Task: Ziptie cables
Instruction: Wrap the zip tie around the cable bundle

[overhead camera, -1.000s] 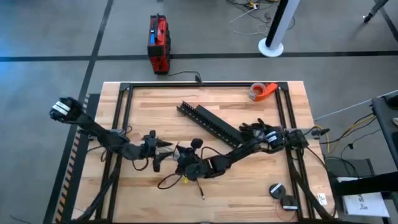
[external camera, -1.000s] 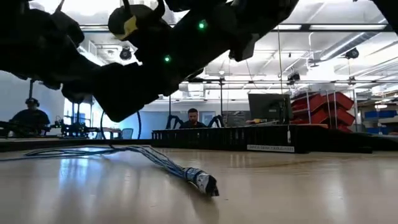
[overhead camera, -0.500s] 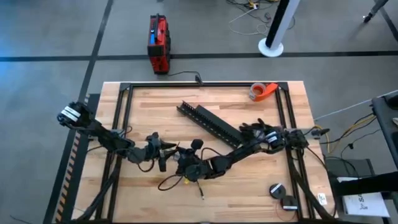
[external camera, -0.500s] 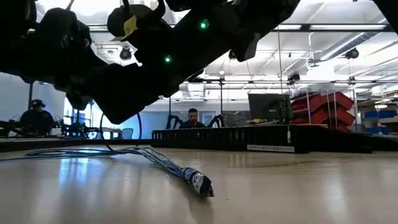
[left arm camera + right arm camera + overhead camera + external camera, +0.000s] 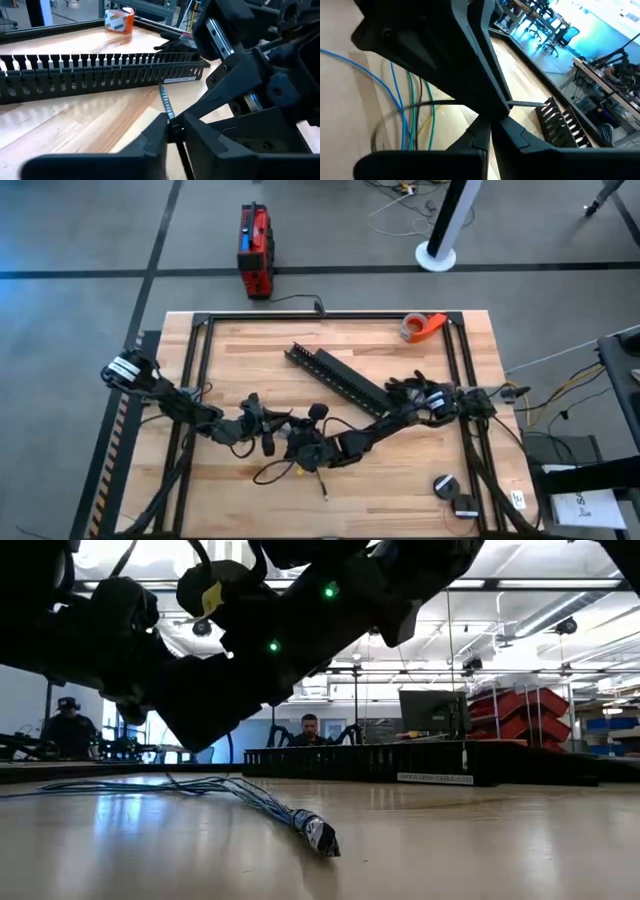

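Observation:
The cables (image 5: 276, 471) lie in loose loops near the table's front. In the low view the bunch (image 5: 250, 795) runs flat across the wood to a wrapped end (image 5: 320, 836). Blue and green wires (image 5: 406, 112) show beside my right gripper. My left gripper (image 5: 268, 430) and right gripper (image 5: 300, 442) meet tip to tip just above the cables. Both are shut on a thin dark zip tie (image 5: 164, 97). My left gripper (image 5: 172, 131) pinches the zip tie's strip (image 5: 170, 116) between its two fingers, partway along it. The ridged free tail sticks out past the fingertips, clear of the table. My right gripper (image 5: 489, 129) is shut at the same spot, against the left fingertips. The left finger hides which part it has. The strip (image 5: 522, 103) juts out sideways beside it.
Two long black slotted rails (image 5: 335, 378) lie slantwise at the table's middle, just beyond the grippers. An orange tape roll (image 5: 422, 326) sits at the far right. Small dark parts (image 5: 452, 495) lie near the front right corner. A red box (image 5: 255, 250) stands on the floor.
My left gripper has moved toward the table's right edge, closing up on the right gripper, and its arm has swung nearer the table. The cable bunch's wrapped end has slid a little along the wood.

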`<action>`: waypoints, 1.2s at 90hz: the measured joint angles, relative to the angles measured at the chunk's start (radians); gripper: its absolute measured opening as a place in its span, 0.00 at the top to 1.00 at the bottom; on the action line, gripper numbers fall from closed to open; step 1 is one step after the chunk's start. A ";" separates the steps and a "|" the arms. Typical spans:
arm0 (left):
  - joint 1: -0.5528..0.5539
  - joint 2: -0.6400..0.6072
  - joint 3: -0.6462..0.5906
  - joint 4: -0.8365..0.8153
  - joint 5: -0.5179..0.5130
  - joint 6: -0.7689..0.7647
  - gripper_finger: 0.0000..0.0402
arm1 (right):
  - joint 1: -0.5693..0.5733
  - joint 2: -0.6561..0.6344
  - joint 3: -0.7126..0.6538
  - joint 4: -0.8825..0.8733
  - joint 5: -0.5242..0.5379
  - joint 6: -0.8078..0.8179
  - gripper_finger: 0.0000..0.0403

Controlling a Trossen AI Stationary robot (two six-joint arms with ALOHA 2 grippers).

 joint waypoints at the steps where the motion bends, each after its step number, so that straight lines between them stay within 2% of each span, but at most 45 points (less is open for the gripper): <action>1: 0.000 -0.001 -0.001 -0.001 0.001 0.000 0.97 | 0.000 0.000 0.000 -0.002 -0.002 0.003 1.00; 12: 0.000 -0.012 -0.005 -0.015 0.016 0.003 0.98 | 0.003 -0.004 0.000 -0.040 -0.050 0.071 0.99; 21: -0.001 -0.024 -0.007 -0.012 0.050 0.030 0.99 | 0.010 -0.037 0.002 -0.132 -0.114 0.164 0.92; 46: -0.001 -0.040 -0.010 -0.019 0.054 0.066 1.00 | 0.054 -0.165 0.007 -0.538 -0.369 0.611 0.66; 70: -0.003 -0.101 -0.010 -0.072 0.081 0.116 1.00 | 0.142 -0.123 0.005 -0.626 -0.507 0.993 0.55; 89: -0.008 -0.161 -0.010 -0.199 0.084 0.113 1.00 | 0.170 -0.063 0.009 -0.643 -0.540 1.087 0.55; 108: -0.023 -0.233 -0.010 -0.283 0.084 0.115 1.00 | 0.201 -0.078 0.027 -0.760 -0.563 1.097 0.66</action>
